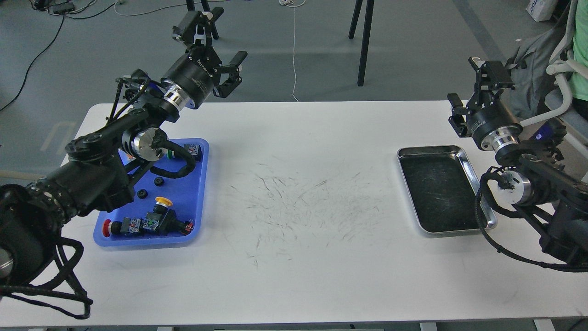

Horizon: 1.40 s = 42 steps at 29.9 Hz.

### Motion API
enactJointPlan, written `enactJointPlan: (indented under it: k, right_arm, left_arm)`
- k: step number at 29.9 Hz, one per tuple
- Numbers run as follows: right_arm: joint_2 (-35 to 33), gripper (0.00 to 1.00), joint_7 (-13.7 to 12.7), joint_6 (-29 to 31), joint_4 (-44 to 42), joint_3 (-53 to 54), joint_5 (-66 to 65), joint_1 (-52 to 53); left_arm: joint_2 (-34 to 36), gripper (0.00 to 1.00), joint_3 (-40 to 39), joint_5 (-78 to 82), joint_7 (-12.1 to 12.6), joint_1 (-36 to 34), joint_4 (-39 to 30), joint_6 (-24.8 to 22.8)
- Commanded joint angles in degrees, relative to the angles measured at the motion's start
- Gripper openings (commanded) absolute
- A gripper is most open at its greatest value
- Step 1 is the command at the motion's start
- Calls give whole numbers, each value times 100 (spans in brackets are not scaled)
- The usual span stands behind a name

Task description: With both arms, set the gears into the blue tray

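Note:
The blue tray (193,220) lies on the left of the white table. Two small black gears (159,181) (142,193) rest on its floor near the middle, among coloured push-button switches. My left arm crosses over the tray's far left part; its gripper (216,43) is raised above the table's far edge, beyond the tray, open and empty. My right gripper (473,89) is held up at the far right, behind the steel tray, open and holding nothing.
A shiny steel tray (468,161) with a dark bottom sits on the right of the table (298,257). Several push-button switches (151,223) lie in the blue tray. Black stand legs (363,41) rise from the floor beyond the table. A chair with a bag is at the far right.

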Motion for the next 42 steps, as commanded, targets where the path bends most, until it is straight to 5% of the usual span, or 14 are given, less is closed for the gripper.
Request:
enactJointPlan:
  k: [1,15,22,42]
  right_arm:
    - [-12,97,3,-29,71,122,74,11]
    - [-38,98,65,-20,18,606,276,-33]
    - [111,98,-137,85,9,588,918,-42]
    - [269,99,-190,-12,-70,377,945,-138]
  left_arm:
    - [-40,100,40,3,0,49,39,38]
    - [30,100,58,12,0,163,303,433]
    - [276,100,58,47,0,365,224,355]
    - [532,100,23,100,0,313,-181,73]
